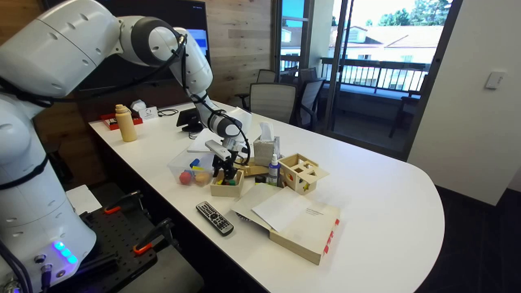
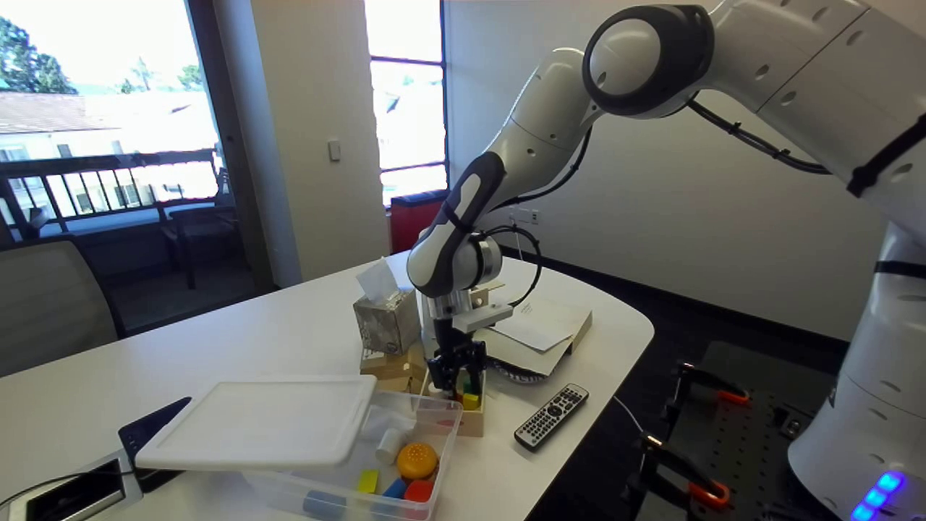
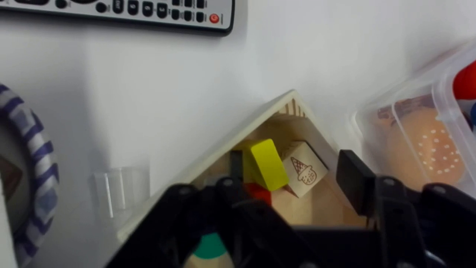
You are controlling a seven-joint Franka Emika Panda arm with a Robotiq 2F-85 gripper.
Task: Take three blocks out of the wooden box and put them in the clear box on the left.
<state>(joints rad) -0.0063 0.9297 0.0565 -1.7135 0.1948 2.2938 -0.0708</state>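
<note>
- Blocks lie in the wooden box; left to right in the wrist view come a green piece, mostly hidden by the gripper, a red block, a yellow block and a natural-wood block printed with an ice-cream cone, the last two toward the box's top corner.
- Farthest left in an exterior view, a yellow bottle stands upright near a corner of the white table.
- Next, the clear box sits near the table's robot-side edge, just beside the wooden box; it holds an orange toy bun, and a white lid overlaps it.
- A remote control lies close to that same edge.
- The gripper reaches down to the wooden box, its fingers well apart; the yellow and natural-wood blocks show between them, a gap parts the natural-wood one from one finger, and nothing is held. Whether the other finger touches the yellow block, I cannot tell.
- Farther right come a tissue box, a purple spray bottle, a shape-sorter cube and a thick book.
</note>
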